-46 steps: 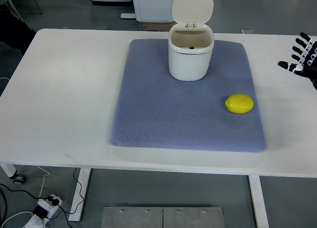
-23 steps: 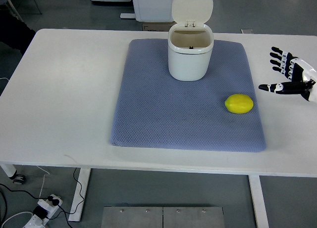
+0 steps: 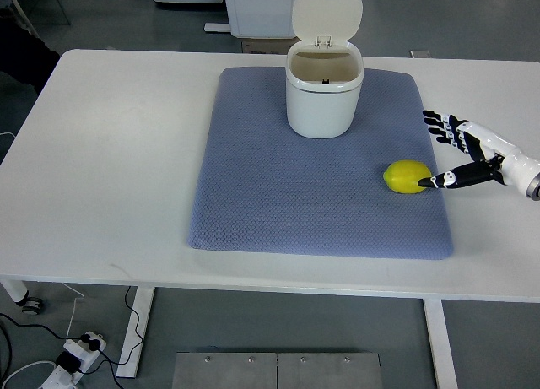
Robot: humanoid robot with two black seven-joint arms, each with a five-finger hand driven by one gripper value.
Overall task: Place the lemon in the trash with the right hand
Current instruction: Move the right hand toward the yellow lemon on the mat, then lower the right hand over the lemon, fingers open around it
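The right robot hand (image 3: 462, 149) reaches in from the right edge of the view, low over the white worktop (image 3: 110, 153), with its forearm cut off by the frame just past the wrist. Its fingers (image 3: 440, 124) are spread and fanned out, pointing toward the lemon (image 3: 407, 176), and they hold nothing. The thumb is stretched out apart from the others, and its dark tip sits at the right end of the lemon; whether it touches the skin or stops just short is hard to make out from above. The other fingertips lie beyond the lemon on the trash-can side, over the right edge of the mat (image 3: 278, 195).

The lemon lies on the blue-grey mat, near the mat's right edge. The white trash can (image 3: 324, 98) stands well apart from the lemon, toward the far side of the mat, its lid (image 3: 327, 13) tipped up and open. The inside of the can shows only as a shadowed wall and rim; its bottom cannot be seen. The hand's palm side is turned away from the camera, so how the fingers curve underneath is not visible.
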